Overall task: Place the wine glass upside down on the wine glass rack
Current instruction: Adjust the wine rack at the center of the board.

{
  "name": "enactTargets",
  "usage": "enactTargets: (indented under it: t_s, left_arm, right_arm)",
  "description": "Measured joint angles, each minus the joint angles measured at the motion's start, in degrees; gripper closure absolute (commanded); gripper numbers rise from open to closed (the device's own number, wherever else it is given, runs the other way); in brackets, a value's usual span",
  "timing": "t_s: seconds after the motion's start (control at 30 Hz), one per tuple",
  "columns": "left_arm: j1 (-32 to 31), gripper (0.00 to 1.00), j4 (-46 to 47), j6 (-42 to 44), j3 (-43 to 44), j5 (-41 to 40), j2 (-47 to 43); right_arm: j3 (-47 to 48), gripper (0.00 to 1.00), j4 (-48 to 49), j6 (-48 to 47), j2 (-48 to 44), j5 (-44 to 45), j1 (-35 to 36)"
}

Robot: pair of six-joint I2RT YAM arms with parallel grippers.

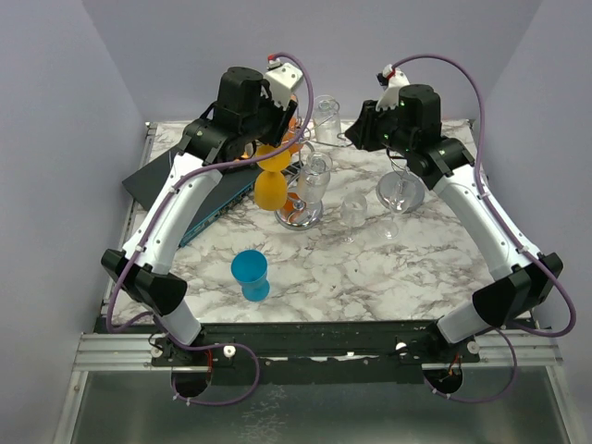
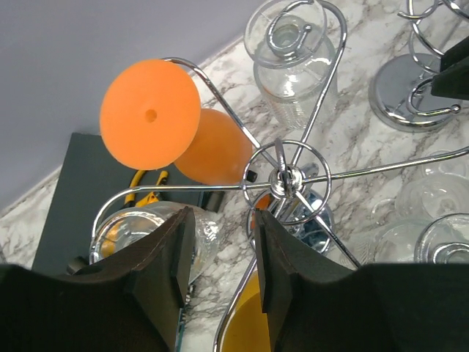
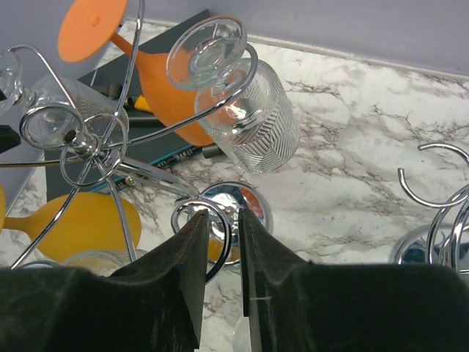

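1. Hovering over the chrome wine glass rack (image 2: 286, 176) near the table's far edge, the left gripper (image 2: 221, 227) has its jaws apart, with nothing seen between them.
2. The right gripper (image 3: 222, 220) hangs above one of the rack's rings. Its jaws are almost together, and I cannot tell whether they pinch anything.
3. A clear wine glass (image 1: 400, 191) appears to stand upright on the table, right of the rack and beside the right arm.
4. An orange glass (image 2: 150, 114) and a ribbed clear glass (image 3: 245, 117) hang upside down on the rack.
5. A blue cup (image 1: 250, 275) sits toward the near edge.
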Motion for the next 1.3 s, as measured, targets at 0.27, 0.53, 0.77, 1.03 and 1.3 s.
enactTargets:
  t_s: [0.27, 0.53, 0.77, 1.03, 1.3]
  left_arm:
    - [0.35, 0.57, 0.09, -2.01, 0.48, 5.44, 0.5]
    - [0.59, 0.45, -0.37, -0.52, 0.98, 8.85, 0.28]
    - [0.7, 0.5, -3.61, 1.03, 5.31, 12.46, 1.57]
    - [2.05, 0.58, -3.85, 0.74, 9.88, 12.59, 7.56]
    - [2.67, 0.7, -4.28, 0.66, 8.52, 15.13, 7.87]
  right_arm:
    - [-1.99, 0.77, 1.66, 1.86, -1.09, -1.33, 0.0]
    - [-3.87, 0.75, 3.58, 2.49, -2.01, -1.27, -0.02]
    - [-3.91, 0.76, 3.82, 2.84, -2.01, -1.31, -0.02]
    - [-5.2, 0.82, 5.11, 4.2, -2.6, -1.31, -0.24]
    - [-7.56, 0.91, 7.3, 5.99, -3.96, -1.29, -0.39]
